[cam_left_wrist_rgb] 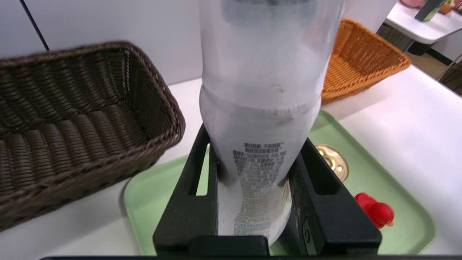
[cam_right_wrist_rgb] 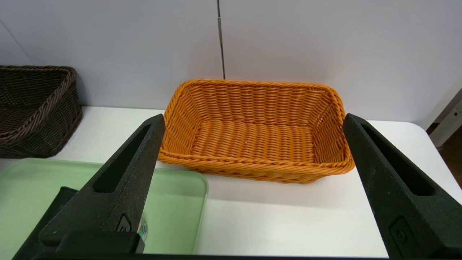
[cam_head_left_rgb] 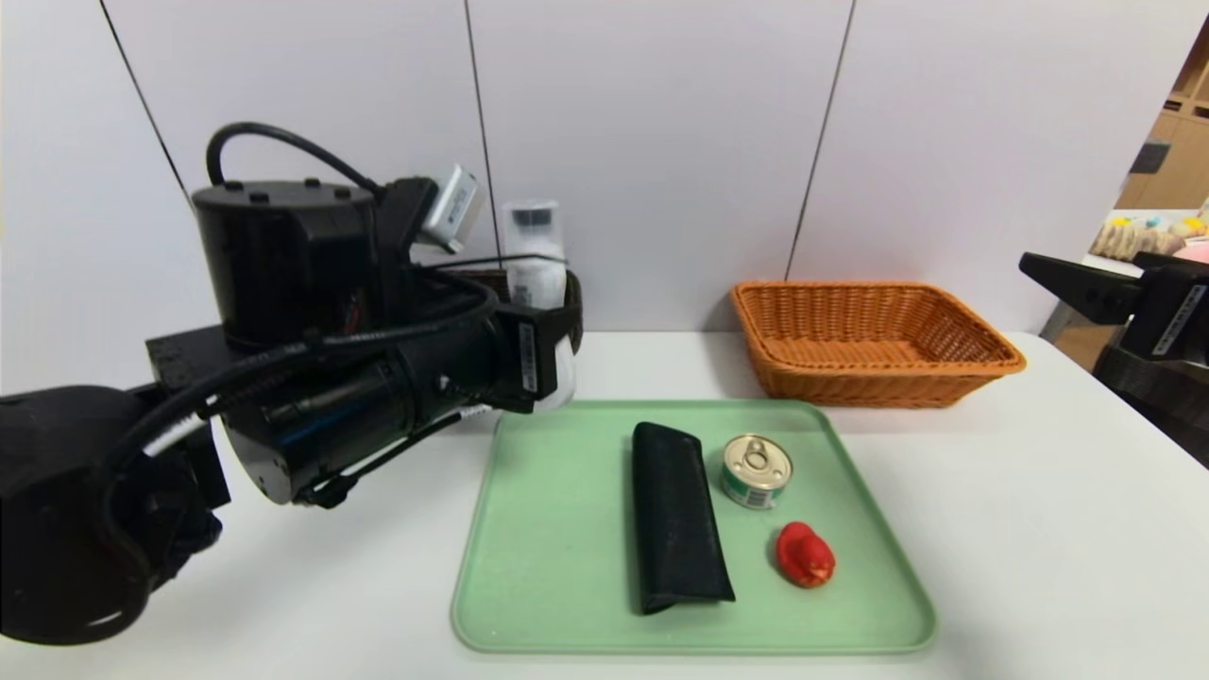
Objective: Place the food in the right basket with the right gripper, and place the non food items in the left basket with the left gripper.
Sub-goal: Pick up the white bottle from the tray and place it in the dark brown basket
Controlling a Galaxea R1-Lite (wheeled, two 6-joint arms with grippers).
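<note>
Left gripper clamps a frosted white bottle w/ clear cap, grey print on its side, upright above the green tray, near the brown basket. Right gripper hangs wide open, off the tray's right side.

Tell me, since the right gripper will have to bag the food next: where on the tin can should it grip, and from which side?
Probably from straight above, fingers closing across the round side wall of the tin can. It stands upright and squat on the green tray, lid up, so the label band is the only tall flat-on surface. The black case lies close beside it, so set the fingers near-far, not across toward the case. The right gripper is open.
</note>
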